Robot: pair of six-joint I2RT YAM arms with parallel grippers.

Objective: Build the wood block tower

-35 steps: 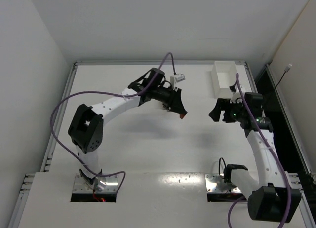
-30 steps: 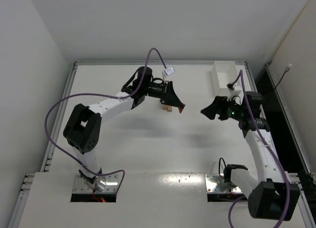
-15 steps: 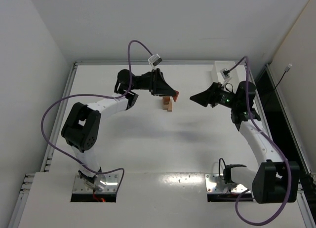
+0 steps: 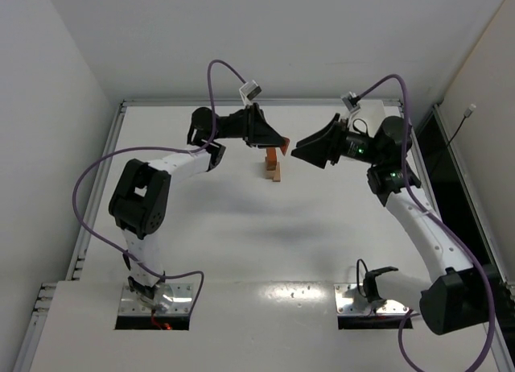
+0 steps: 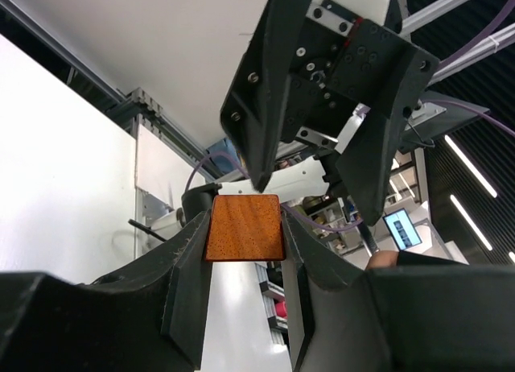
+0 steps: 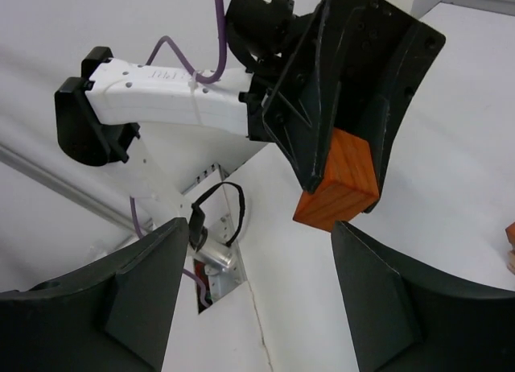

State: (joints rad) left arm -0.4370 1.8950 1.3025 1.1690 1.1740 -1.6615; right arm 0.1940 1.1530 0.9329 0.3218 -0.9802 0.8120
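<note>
My left gripper (image 4: 279, 140) is raised off the table and shut on a reddish-brown wood block (image 5: 244, 227), which shows orange in the right wrist view (image 6: 338, 183). Facing it from the right, my right gripper (image 4: 299, 150) stands open, a finger on each side of the block's line, with a gap between them and the block. In the left wrist view the right gripper (image 5: 314, 199) fills the space just beyond the block. The tower (image 4: 275, 169), a short stack of tan blocks with a reddish piece on top, stands on the table below and between both grippers.
The white table (image 4: 241, 243) has a raised metal rim along its left (image 4: 96, 195) and far sides. Purple cables loop above both arms. Both arm bases sit at the near edge.
Both arms have lifted and swung toward each other above the tower. The left gripper carried the reddish block up and back; the right gripper turned left to face it, its jaws narrowing a little.
</note>
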